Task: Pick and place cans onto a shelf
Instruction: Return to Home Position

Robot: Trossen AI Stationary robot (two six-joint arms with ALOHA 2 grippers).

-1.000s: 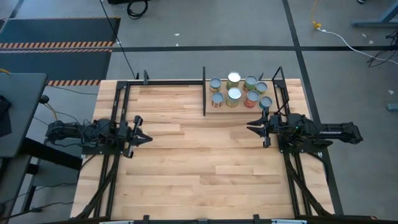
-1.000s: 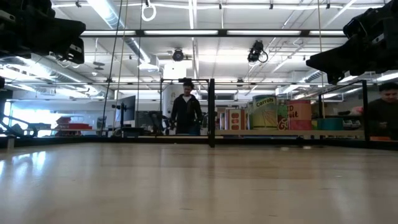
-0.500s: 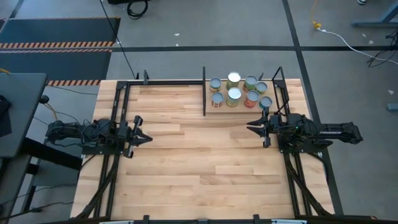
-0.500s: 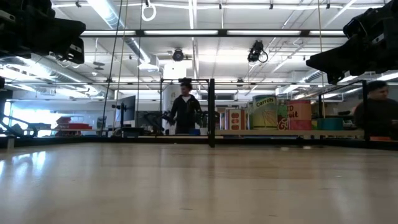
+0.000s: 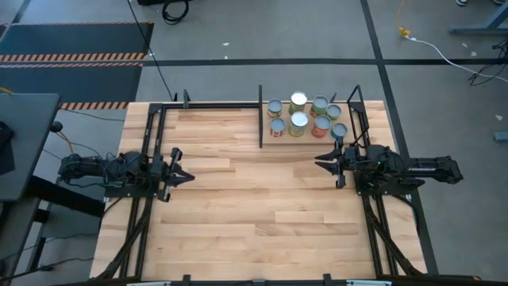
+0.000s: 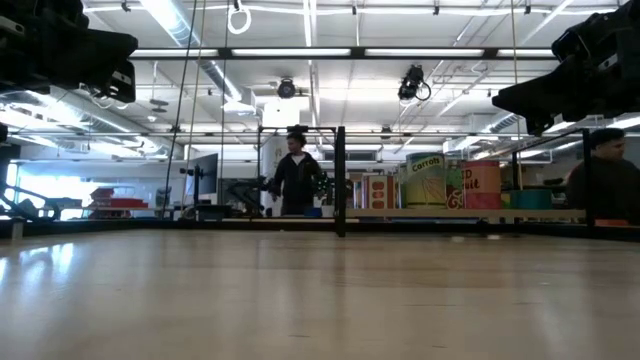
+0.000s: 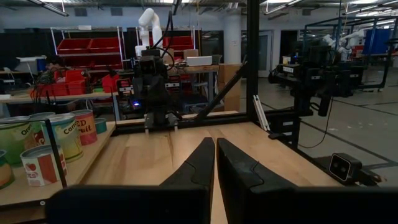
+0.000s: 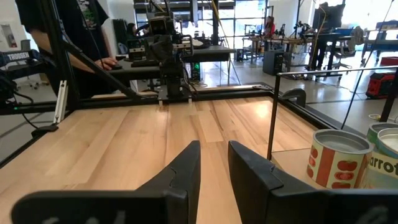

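Left jaws: clenched on nothing, raised over the left side of the tabletop (image 5: 254, 206), tips pointing toward its centre. Right jaws: parted by a narrow gap, holding nothing, raised over the right side of the tabletop, near the front edge of the shelf (image 5: 309, 136). 8 cans (image 5: 298, 120) stand upright on the shelf, clustered between its black uprights at the tabletop's far right.

High view: cans (image 5: 298, 119) at the table's (image 5: 238, 206) 1 o'clock; labels too small to read. Right wrist view: carrot-labelled can (image 8: 384, 165) is cut off by the frame edge.
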